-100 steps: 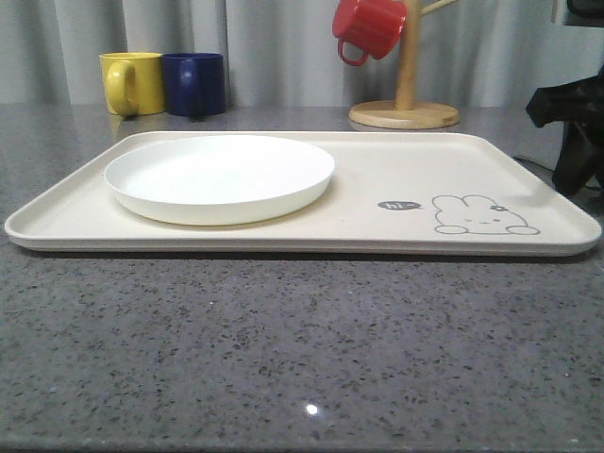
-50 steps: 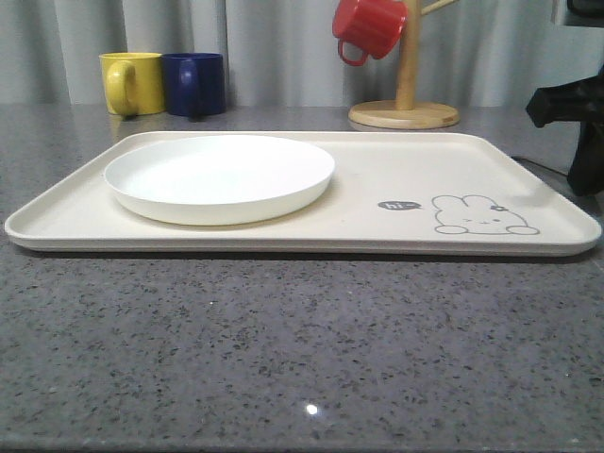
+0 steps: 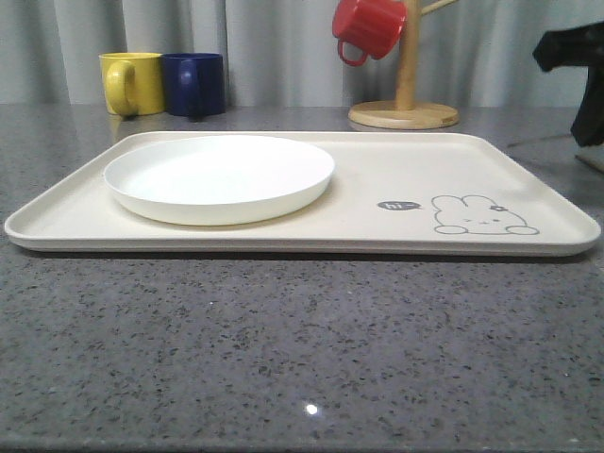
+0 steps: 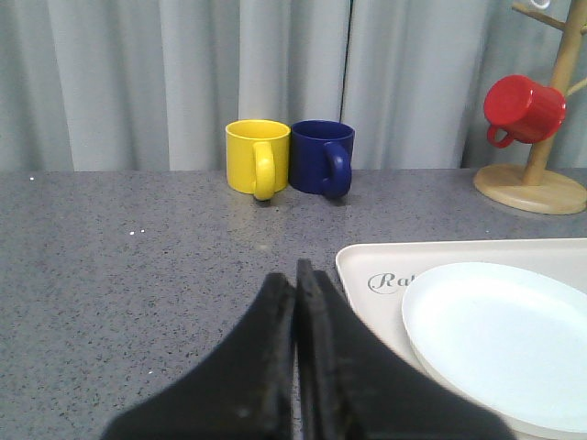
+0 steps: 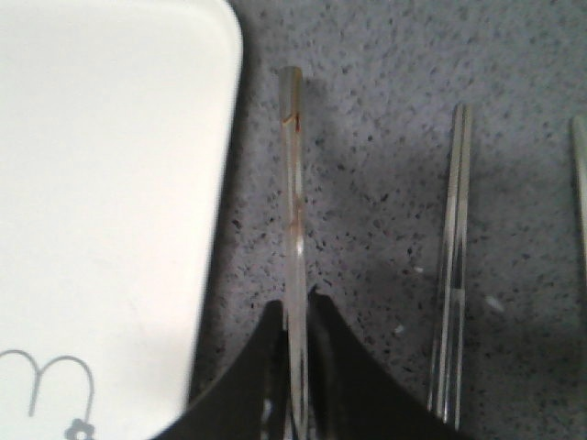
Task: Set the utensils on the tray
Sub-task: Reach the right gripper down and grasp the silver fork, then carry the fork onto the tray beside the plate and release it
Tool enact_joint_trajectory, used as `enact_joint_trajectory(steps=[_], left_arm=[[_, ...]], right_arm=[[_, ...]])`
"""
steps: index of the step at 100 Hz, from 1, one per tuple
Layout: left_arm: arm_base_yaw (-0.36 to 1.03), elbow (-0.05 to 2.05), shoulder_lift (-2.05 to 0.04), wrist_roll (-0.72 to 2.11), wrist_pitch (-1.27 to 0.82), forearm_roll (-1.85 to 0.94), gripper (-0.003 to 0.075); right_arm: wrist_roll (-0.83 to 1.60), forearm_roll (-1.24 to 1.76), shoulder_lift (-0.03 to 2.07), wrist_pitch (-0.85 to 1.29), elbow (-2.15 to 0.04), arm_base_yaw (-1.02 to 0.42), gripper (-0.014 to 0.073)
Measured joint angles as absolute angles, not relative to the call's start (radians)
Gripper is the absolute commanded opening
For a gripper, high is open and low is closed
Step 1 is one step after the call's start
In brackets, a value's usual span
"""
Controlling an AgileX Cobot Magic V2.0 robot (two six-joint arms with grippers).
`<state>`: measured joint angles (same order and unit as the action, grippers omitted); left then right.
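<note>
Left claw [image 4: 295,275]: fingers pressed together with nothing between them, poised over the grey speckled tabletop [image 4: 138,275] just beside the tray's near-left corner.
Yellow mug [image 3: 132,83]: stands at the back left of the tabletop, touching or almost touching the blue mug.
Blue mug [image 3: 194,83]: just to the right of the yellow one, in front of the grey curtain [image 3: 274,47].
Tray [image 3: 377,170]: cream, flat, low-rimmed, lying across the middle of the tabletop; script lettering shows on its left end in the left wrist view, and a grey rabbit drawing [image 3: 483,215] sits near its front right corner.
White plate [image 3: 219,176]: round, resting on the left half of the tray.
Red mug [image 3: 368,26]: hangs tilted from a wooden mug tree [image 3: 406,94] behind the tray, right of centre.
Right claw [image 5: 295,307]: clamped on a slim silver utensil handle [image 5: 293,183], which runs out from between the fingers alongside the tray's right edge; whether it touches the tabletop I cannot tell. In the front view the arm is a dark shape at the far right.
Chopsticks [image 5: 452,257]: a straight silver pair lying on the tabletop off the tray, near the held handle.
Further utensil [image 5: 581,183]: a sliver at the picture's edge, beyond the chopsticks; its kind cannot be told.
</note>
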<state>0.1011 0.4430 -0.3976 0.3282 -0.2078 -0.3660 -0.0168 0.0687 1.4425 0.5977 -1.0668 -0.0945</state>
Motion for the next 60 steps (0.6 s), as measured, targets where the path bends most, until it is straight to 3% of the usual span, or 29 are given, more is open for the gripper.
enact_joint_trajectory(steps=[39,60], left_arm=[[0.101,0.443,-0.398,0.328,-0.208,-0.366,-0.0018],[0.101,0.443,-0.398,0.328,-0.208,-0.366,-0.0018]], right_arm=[[-0.168,0.064,1.346,0.659,-1.145,-0.253,0.0037],[-0.389,-0.062,1.346,0.653,-1.145,-0.382,0.0036]])
